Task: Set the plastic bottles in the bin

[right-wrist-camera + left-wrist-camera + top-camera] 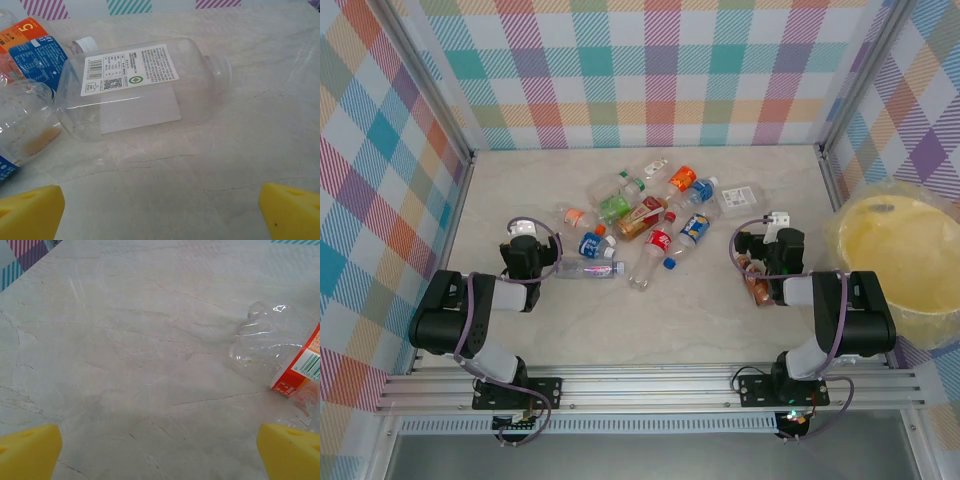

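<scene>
- A pale, marble-patterned table stands inside walls covered in pastel plaid, seen from above.
- The plastic bottles lie on their sides in a loose pile at mid-table, toward the far wall, between the two arms. Several touch or overlap. Their labels are red, blue, orange and green.
- One lone bottle with a brownish-orange label lies apart from the pile. It is just beside the right arm and partly under it.
- The bin, a large round pale-yellow tub, sits at the right edge of the overhead view. It is near the right arm and well apart from the pile.
- The left gripper is spread wide and holds nothing, with bare table between its yellow pads.
- A crumpled clear bottle with an orange-red label lies ahead of the left gripper, toward its right pad.
- The right gripper is also spread wide and holds nothing.
- Ahead of it a wide clear bottle with a white printed label lies on its side, neck pointing right.
- To that bottle's left lie a blue-labelled bottle, an orange-labelled bottle and a clear bottle with brown residue.
</scene>
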